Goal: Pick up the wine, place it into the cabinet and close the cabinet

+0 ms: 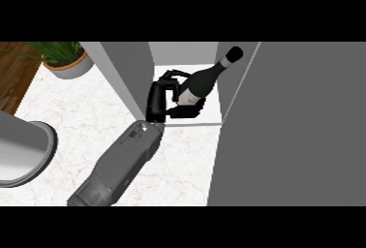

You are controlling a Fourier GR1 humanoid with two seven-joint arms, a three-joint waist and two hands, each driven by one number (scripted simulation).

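A dark wine bottle (202,80) leans inside the open cabinet (187,51), its neck pointing up and to the right toward the door edge. My left hand (159,99) is shut on the bottle's lower body, fingers curled over its far side and thumb under its near side, partly hiding the base. The bottle hangs over the cabinet's white floor (207,116); I cannot tell whether it touches it. The cabinet door (293,126) stands open at the right, a large grey panel. My right hand is not visible.
The cabinet's grey left wall (132,72) stands close beside my wrist. A potted plant (66,60) sits at the back left on the marble counter (79,111). A large round grey vessel (25,155) lies at the left edge.
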